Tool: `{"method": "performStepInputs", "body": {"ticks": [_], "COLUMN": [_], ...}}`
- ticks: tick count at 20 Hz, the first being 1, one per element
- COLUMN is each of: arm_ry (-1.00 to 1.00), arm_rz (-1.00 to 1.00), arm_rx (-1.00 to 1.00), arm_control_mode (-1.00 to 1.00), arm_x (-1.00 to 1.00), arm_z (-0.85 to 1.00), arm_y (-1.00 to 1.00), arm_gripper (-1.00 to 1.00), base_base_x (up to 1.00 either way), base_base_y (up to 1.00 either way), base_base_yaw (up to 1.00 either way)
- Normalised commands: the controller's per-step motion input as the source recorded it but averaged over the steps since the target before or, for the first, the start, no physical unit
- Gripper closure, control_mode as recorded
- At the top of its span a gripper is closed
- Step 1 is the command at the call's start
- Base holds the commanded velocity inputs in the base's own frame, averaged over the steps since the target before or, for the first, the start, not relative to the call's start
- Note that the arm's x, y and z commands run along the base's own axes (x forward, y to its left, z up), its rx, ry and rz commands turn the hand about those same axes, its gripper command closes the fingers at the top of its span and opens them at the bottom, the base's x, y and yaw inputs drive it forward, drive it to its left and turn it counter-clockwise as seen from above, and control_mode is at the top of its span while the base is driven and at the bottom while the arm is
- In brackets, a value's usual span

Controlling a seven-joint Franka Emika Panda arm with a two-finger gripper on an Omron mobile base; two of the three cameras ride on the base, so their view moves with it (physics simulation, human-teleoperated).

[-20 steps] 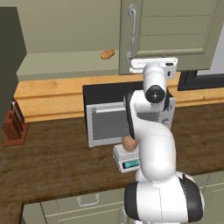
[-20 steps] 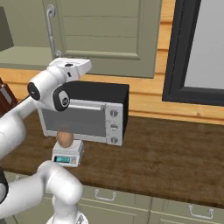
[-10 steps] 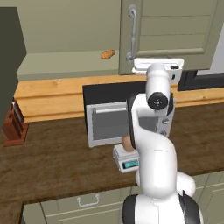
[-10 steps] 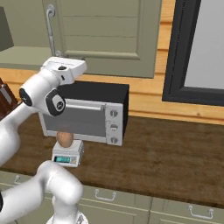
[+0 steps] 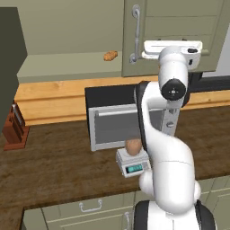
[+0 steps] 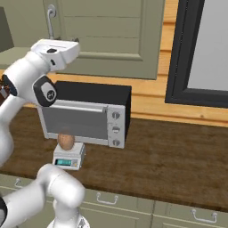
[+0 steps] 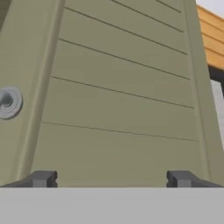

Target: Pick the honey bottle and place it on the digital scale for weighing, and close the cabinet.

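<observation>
The honey bottle (image 5: 133, 147) (image 6: 66, 141), a small rounded brown jar, stands on the digital scale (image 5: 133, 164) (image 6: 68, 159) in front of the toaster oven. My gripper (image 7: 112, 179) is open with nothing between its fingertips (image 7: 43, 178), and it faces the sage-green cabinet door (image 7: 122, 100) at close range. The door's silver handle mount (image 7: 8, 102) sits at the left of the hand view. From the base views the white hand (image 5: 173, 47) (image 6: 55, 48) is raised against the cabinet (image 5: 179, 27) (image 6: 111, 31), just right of its vertical bar handle (image 5: 135, 31) (image 6: 50, 20).
A silver toaster oven (image 5: 119, 121) (image 6: 89, 116) with a black top stands behind the scale. An orange-brown bread-like lump (image 5: 110, 55) lies on the open cabinet shelf. A knife block (image 5: 15, 128) stands at the far left, and a dark window frame (image 6: 178, 49) at the right.
The hand has risen and backed away from the cabinet door beside the handle. The honey bottle and scale have not moved.
</observation>
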Motion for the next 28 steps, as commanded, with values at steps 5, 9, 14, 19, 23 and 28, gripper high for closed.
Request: {"method": "performStepInputs", "body": {"ticks": [5,9,14,19,23,28], "arm_ry": [0.30,0.06,0.00,-0.01,0.00,0.00], "arm_rz": [0.07,0.03,0.10,0.04,0.06,0.10], "arm_rx": [0.00,0.00,0.00,0.00,0.00,0.00], "arm_control_mode": [-1.00,-1.00,-1.00,-1.00,-1.00,-1.00], "arm_x": [-0.52,-0.84,-0.84,-0.51,-0.41,-0.41], "arm_z": [0.48,-0.01,0.01,0.03,0.00,0.00], "arm_y": [0.01,0.10,0.16,0.16,0.16,0.35], "arm_gripper": [-1.00,-1.00,-1.00,-1.00,-1.00,-1.00], "base_base_x": [0.00,0.00,0.00,0.00,0.00,0.00], "base_base_y": [0.00,0.00,0.00,0.00,0.00,0.00], "base_base_yaw": [0.00,0.00,0.00,0.00,0.00,0.00]}}
